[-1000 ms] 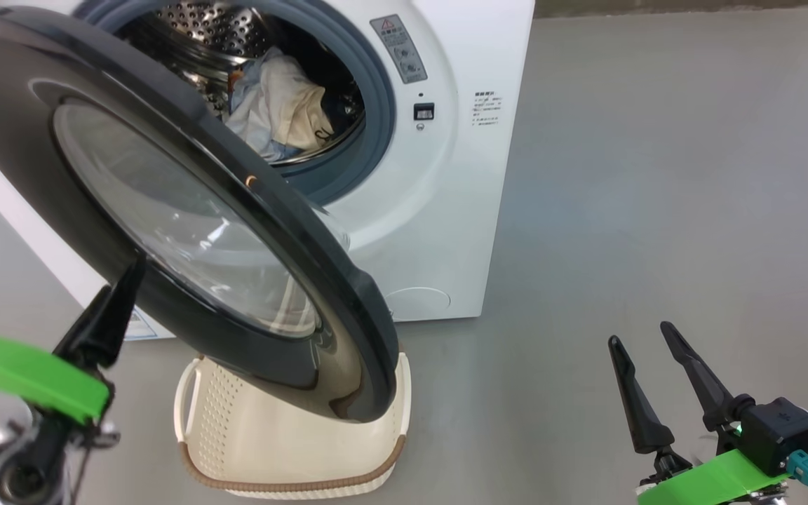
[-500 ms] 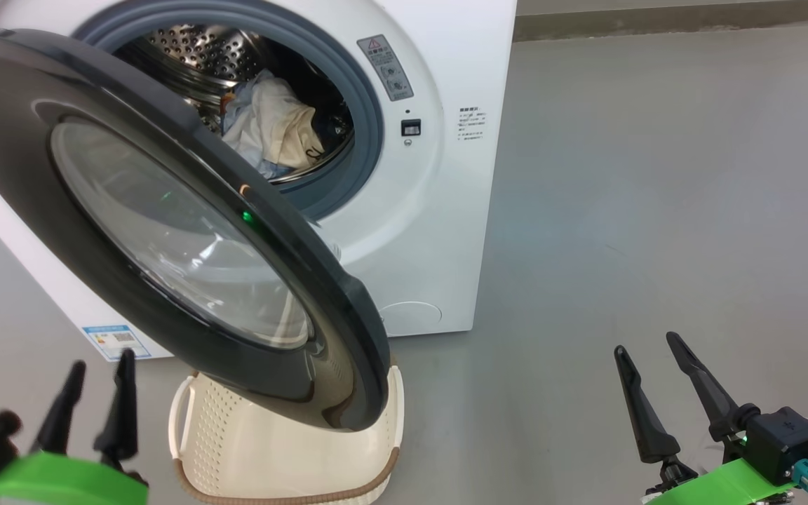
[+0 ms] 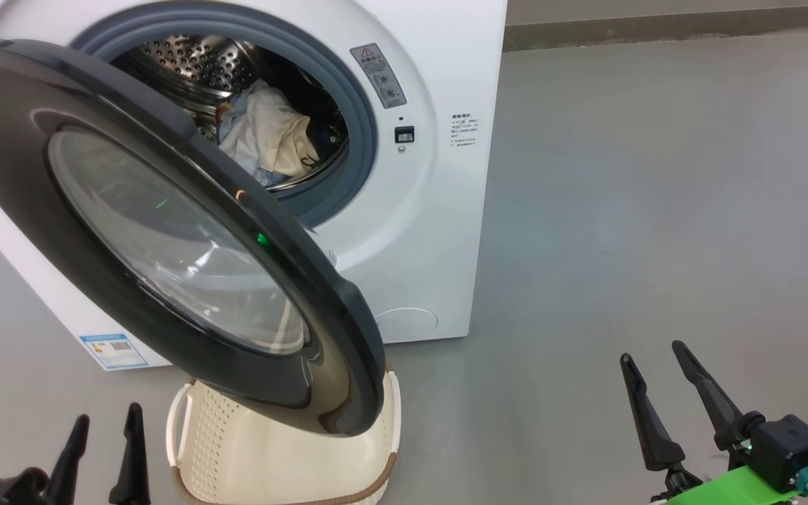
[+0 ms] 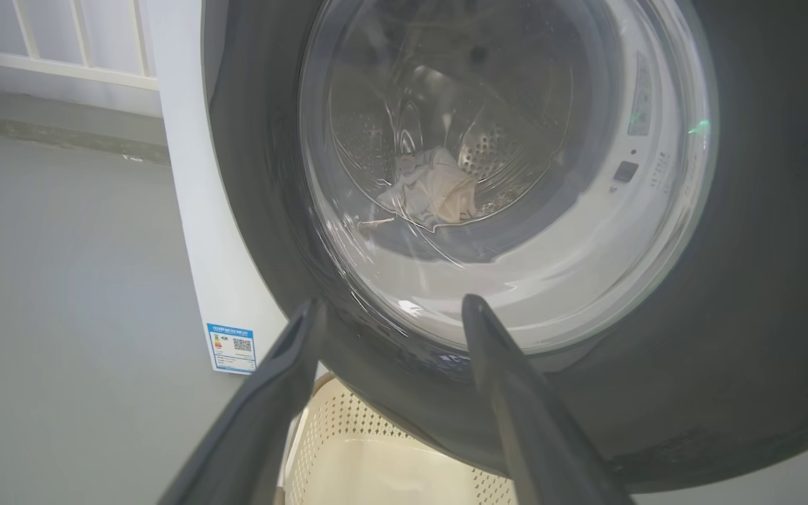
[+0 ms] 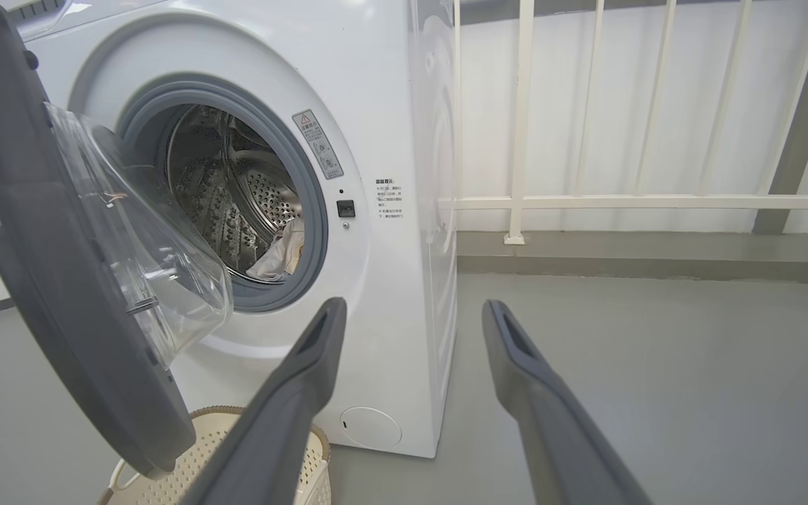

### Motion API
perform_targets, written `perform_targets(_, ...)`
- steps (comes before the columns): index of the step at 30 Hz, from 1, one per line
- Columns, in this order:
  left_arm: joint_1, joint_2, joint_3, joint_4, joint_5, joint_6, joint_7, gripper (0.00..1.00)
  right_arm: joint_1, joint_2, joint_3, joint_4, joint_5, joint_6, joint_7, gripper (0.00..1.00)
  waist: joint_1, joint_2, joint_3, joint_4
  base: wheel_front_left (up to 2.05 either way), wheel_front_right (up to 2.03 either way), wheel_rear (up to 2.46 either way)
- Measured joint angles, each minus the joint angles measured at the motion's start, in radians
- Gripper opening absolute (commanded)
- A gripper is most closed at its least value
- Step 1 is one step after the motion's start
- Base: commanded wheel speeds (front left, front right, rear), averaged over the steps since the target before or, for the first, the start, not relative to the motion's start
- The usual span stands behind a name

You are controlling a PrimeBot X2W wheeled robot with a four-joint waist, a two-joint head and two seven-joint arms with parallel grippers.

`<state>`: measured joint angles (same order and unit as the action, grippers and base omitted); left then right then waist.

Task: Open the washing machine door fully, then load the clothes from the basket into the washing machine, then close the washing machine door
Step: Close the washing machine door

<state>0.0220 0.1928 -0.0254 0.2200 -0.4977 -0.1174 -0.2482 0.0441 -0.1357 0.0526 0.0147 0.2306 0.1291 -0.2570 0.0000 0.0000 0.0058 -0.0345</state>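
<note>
The white washing machine stands ahead with its black-rimmed door swung partway out over the cream basket. The clothes, cream and pale blue, lie inside the steel drum. In the right wrist view the clothes show low in the drum beside the door. My left gripper hangs open at the lower left, apart from the door. Through the door glass the left wrist view shows the clothes. My right gripper is open at the lower right, holding nothing.
Grey floor spreads to the right of the machine. A white railing on a low kerb runs behind it. The basket sits under the door's lower edge, and no clothes show in its visible part.
My left gripper has dropped from beside the door's rim to the lower left corner. The head camera has tilted, shifting the whole picture. The door and my right gripper look unmoved.
</note>
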Motion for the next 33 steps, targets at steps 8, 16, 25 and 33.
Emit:
perform_targets(8,0.017,-0.051,0.055,-0.021,0.117,0.007,-0.004,1.00,0.017,0.002,-0.007,0.005,0.000,0.000,0.000,1.00,0.0000,0.0000,0.006,0.004,0.00,0.00,0.00)
perform_targets(16,0.024,-0.094,0.098,-0.036,0.160,-0.003,-0.005,1.00,0.017,0.005,-0.023,0.005,0.000,0.000,0.000,1.00,0.0000,0.0000,0.020,0.007,0.00,0.00,0.00)
perform_targets(25,0.024,-0.109,0.102,-0.042,0.178,-0.011,-0.006,1.00,0.017,0.008,-0.027,0.011,0.000,0.000,0.000,0.18,0.0000,0.0000,0.026,0.009,0.00,0.00,0.00)
perform_targets(33,0.024,-0.109,0.082,-0.053,0.177,-0.011,-0.007,1.00,0.017,0.008,-0.027,0.020,0.000,0.000,0.000,0.00,0.0000,0.0000,0.031,0.015,0.00,0.00,0.00)
